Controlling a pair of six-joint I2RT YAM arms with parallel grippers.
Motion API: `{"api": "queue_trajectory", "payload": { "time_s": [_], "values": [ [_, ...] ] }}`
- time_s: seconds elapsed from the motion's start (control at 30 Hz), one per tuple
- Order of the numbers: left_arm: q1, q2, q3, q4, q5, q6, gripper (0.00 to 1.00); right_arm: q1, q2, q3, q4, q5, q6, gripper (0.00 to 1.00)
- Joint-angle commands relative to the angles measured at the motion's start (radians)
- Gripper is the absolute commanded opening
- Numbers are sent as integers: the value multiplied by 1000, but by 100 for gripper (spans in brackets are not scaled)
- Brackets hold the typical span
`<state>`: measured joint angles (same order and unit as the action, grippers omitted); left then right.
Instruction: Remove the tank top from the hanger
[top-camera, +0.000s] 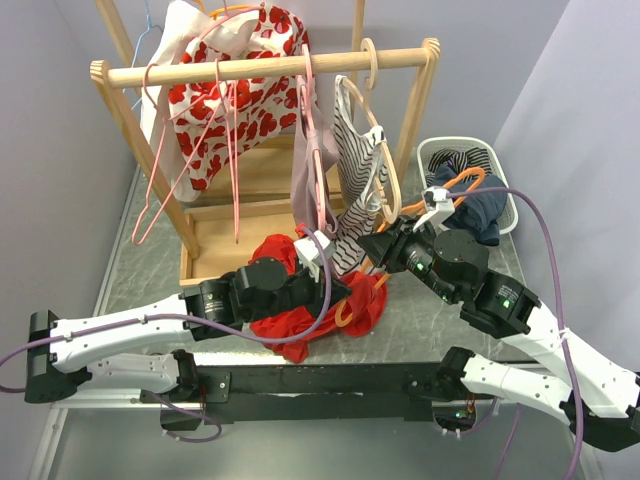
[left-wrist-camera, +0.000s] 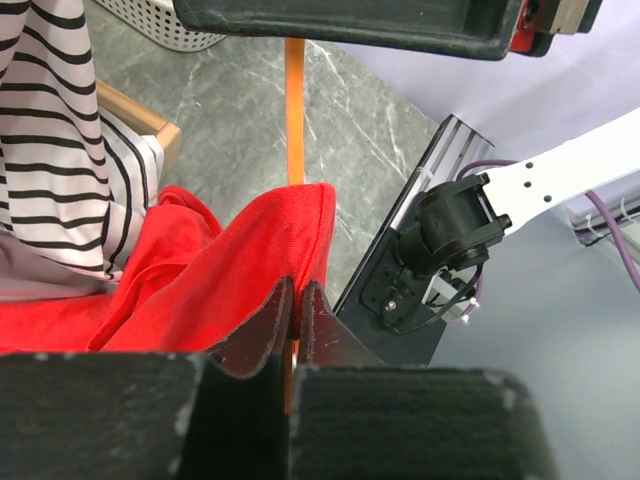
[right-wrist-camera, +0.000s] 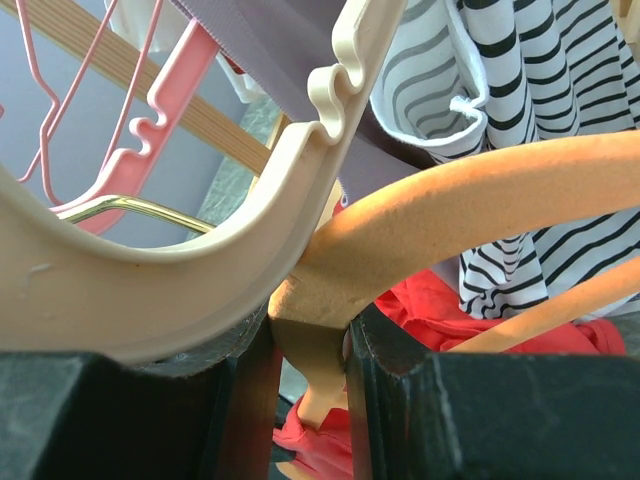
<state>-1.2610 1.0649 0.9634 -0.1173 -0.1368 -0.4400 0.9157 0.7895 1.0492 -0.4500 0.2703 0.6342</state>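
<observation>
My left gripper (left-wrist-camera: 293, 305) is clamped on the red tank top (left-wrist-camera: 225, 260). My right gripper (right-wrist-camera: 310, 355) pinches the orange hanger (right-wrist-camera: 480, 195), with a cream hanger (right-wrist-camera: 200, 290) just above its fingers.

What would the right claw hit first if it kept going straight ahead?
Probably the striped top: it hangs just beyond the right gripper, which is shut on the orange hanger. Depth is hard to judge.

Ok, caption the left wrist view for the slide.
Left gripper pinches red tank top on orange hanger; striped top alongside.
</observation>
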Motion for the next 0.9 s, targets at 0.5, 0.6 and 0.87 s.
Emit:
{"api": "queue_trajectory", "payload": {
  "time_s": [0.5, 0.6, 0.87],
  "values": [
    [-6, -172, 24, -433, -30, -19, 1, -5, -21, 32, -32, 127, 2, 10],
    [-6, -203, -2, -473, -49, -63, 1, -5, -19, 28, -32, 126, 2, 10],
    [-8, -86, -25, -578, -141, -175, 13, -5, -35, 25, -32, 119, -2, 10]
  ]
}}
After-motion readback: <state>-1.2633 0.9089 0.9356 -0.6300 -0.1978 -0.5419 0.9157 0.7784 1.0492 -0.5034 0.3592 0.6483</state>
